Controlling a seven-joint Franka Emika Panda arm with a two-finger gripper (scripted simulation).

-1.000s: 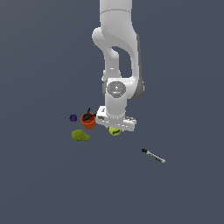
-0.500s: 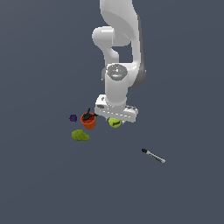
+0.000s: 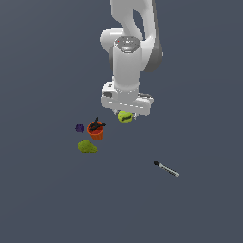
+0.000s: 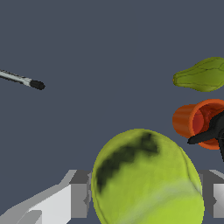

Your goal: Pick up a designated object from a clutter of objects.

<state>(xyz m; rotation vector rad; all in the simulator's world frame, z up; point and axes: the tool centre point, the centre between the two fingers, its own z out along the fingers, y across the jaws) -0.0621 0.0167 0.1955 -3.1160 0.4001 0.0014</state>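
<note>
tennis ball higher in tool

1. One yellow-green tennis ball with a dark mark, seen up close in the wrist view.
2. One orange cup, with one black piece sticking out of it.
3. One small purple lumpy object.
4. One olive-green lumpy object.
5. One thin black-and-grey pen.
6. One white robot arm, carrying a single end effector.
</note>
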